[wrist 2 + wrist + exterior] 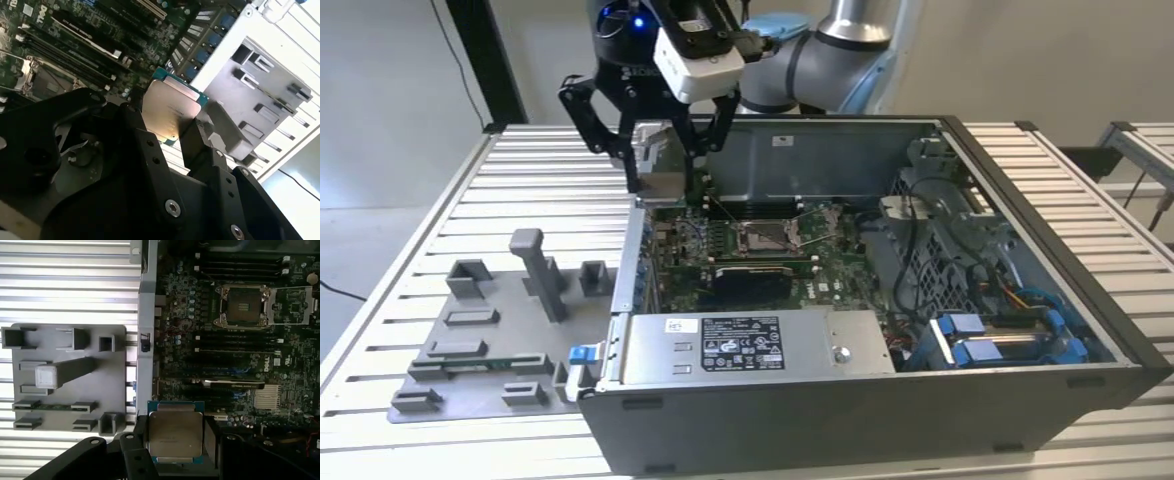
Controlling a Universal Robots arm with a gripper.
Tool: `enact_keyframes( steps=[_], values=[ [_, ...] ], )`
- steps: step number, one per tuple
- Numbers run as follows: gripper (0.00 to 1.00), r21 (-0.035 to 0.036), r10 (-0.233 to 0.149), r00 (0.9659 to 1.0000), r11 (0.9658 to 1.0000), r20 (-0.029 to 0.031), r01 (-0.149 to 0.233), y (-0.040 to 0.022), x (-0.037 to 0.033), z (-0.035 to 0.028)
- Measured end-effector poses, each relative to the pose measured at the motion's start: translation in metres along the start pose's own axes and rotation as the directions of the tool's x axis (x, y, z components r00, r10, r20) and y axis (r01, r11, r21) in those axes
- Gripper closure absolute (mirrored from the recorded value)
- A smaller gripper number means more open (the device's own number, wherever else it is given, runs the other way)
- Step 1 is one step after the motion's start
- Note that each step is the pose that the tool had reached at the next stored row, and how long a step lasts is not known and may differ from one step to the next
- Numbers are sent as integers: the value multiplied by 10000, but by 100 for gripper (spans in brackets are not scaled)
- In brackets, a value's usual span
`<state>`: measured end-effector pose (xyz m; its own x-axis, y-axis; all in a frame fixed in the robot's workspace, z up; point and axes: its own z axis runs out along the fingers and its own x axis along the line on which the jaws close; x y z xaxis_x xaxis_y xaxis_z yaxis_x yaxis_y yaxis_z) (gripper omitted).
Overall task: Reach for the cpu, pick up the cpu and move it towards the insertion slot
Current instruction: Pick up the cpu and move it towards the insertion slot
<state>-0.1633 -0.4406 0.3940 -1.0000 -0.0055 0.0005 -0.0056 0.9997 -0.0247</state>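
Your gripper (670, 165) hung above the far end of the left wall of the open case (1014, 390), as the exterior view showed it, with the jaws clamped on the cpu (175, 435). In both wrist views the chip (167, 110) sat between the two black fingers (200, 145), silver lid toward the cameras, green edge showing around it. Its lower rim was cut off by the gripper body in the first wrist view, and in the second wrist view one corner ran behind a finger. In the exterior view you could only make out a pale grey patch at the fingertips.

The slot (242, 305) lay well apart from the chip, inside the case on the green board (280, 370); its metal frame stood open around a brownish centre. You saw it in the exterior view too (763, 237), small and partly crossed by cables. In the second wrist view it was clipped at the frame's edge.

The grey tray (480, 340) rested on the slatted counter (400, 250), beside the case on the exterior view's left. Its far blocks were cut off in the second wrist view.
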Motion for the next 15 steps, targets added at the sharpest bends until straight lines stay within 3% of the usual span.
enact_keyframes(
  steps=[15],
  values=[
    [100,0,0,10000,10000,0,0,14,-571,-1]
  ],
)
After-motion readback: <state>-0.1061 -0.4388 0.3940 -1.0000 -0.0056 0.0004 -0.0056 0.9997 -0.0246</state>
